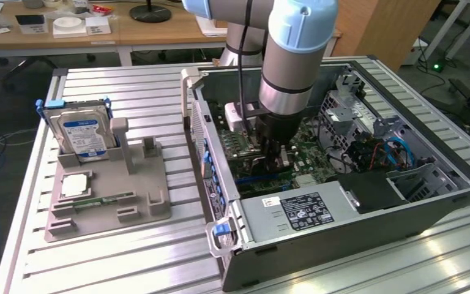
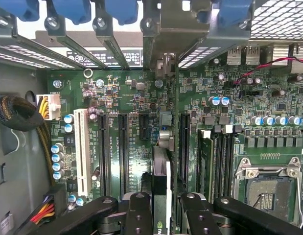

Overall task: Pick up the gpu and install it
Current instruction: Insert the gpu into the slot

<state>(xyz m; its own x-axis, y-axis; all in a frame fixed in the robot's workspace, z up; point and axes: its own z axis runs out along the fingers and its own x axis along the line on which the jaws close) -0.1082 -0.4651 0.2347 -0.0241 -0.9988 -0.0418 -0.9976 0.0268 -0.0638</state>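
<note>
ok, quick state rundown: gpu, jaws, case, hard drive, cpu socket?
gpu: held on edge between the jaws, above the motherboard slots.
gripper: jaws closed on the gpu, inside the case.
computer case: lying on its side, side panel off, interior exposed.
hard drive: standing upright in the grey holder, outside the case.
CPU socket: no processor fitted.

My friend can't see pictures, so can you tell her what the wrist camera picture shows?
The gripper holds the gpu on edge, just above a green motherboard inside a computer case. Long black slots and one white slot run across the board, with an empty processor socket to one side.
</note>
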